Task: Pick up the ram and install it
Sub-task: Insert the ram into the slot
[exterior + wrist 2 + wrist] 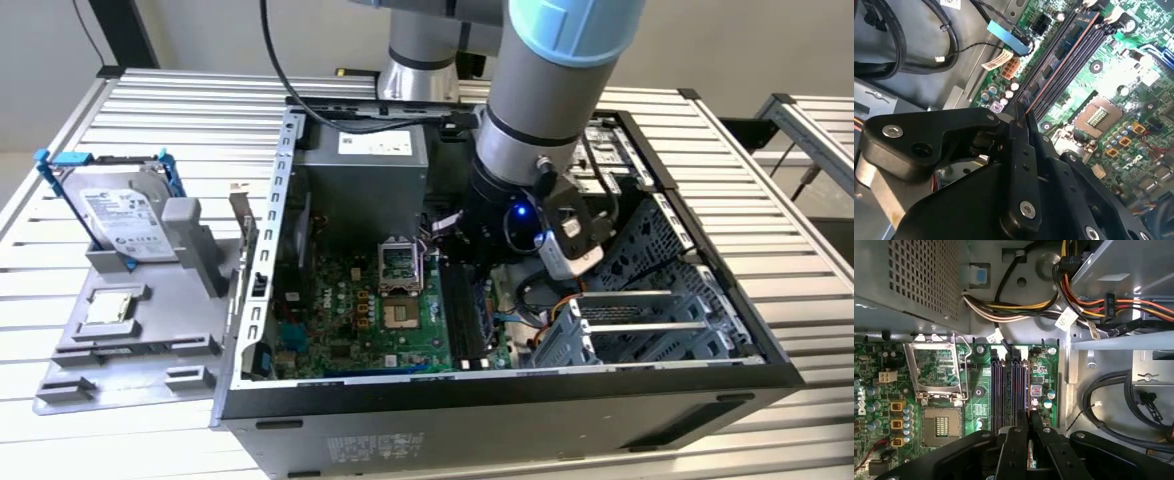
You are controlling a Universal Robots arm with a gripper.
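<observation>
Arm inside the open computer case (721, 330)
Gripper (1028, 421) pinches the ram (1061, 45) edgewise into a motherboard (979, 395) memory slot; hard drive (127, 222) stands in its gray holder (134, 330).

Tight working room inside the open computer case (254, 330)

The arm (541, 120) reaches in from above, its gripper (1026, 422) low over the memory slots (1010, 390) on the motherboard (354, 320). The power supply (363, 195) crowds the case's far edge, and its cable bundle (1019, 307) hangs just past the slots. The drive cage (661, 320) with black cables (1114, 390) hems the side at the exterior view's right. Over the processor socket (936, 375) the board lies open.
</observation>
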